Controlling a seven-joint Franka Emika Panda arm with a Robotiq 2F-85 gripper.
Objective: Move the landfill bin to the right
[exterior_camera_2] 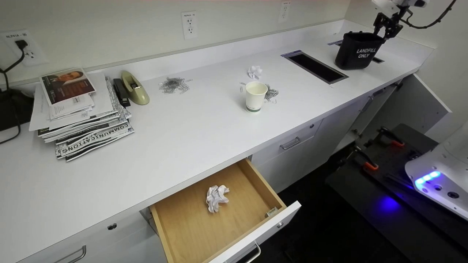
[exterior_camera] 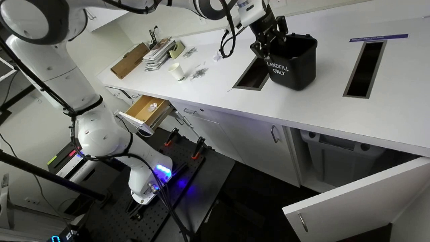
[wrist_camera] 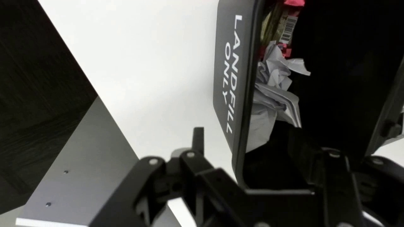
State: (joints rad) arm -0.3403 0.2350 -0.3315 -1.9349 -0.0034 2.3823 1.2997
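The black landfill bin, marked "LANDFILL ONLY", stands upright on the white counter between two dark slots, in both exterior views (exterior_camera: 292, 74) (exterior_camera_2: 349, 54). In the wrist view the bin (wrist_camera: 223, 88) holds crumpled white paper (wrist_camera: 277, 94) and a red and yellow wrapper (wrist_camera: 284, 26). My gripper (exterior_camera: 274, 47) is at one side of the bin's rim; it also shows in an exterior view (exterior_camera_2: 383, 33). In the wrist view the gripper (wrist_camera: 247, 135) is open, with one finger outside the bin and one over its dark inside. Whether a finger touches the bin cannot be told.
Slots in the counter (exterior_camera: 365, 69) (exterior_camera_2: 318, 67) lie on both sides of the bin. A paper cup (exterior_camera_2: 255, 95), a paper ball (exterior_camera_2: 255, 72) and paper clips (exterior_camera_2: 173, 85) are on the counter. A drawer (exterior_camera_2: 219, 237) and a cabinet door (exterior_camera: 362, 198) stand open below.
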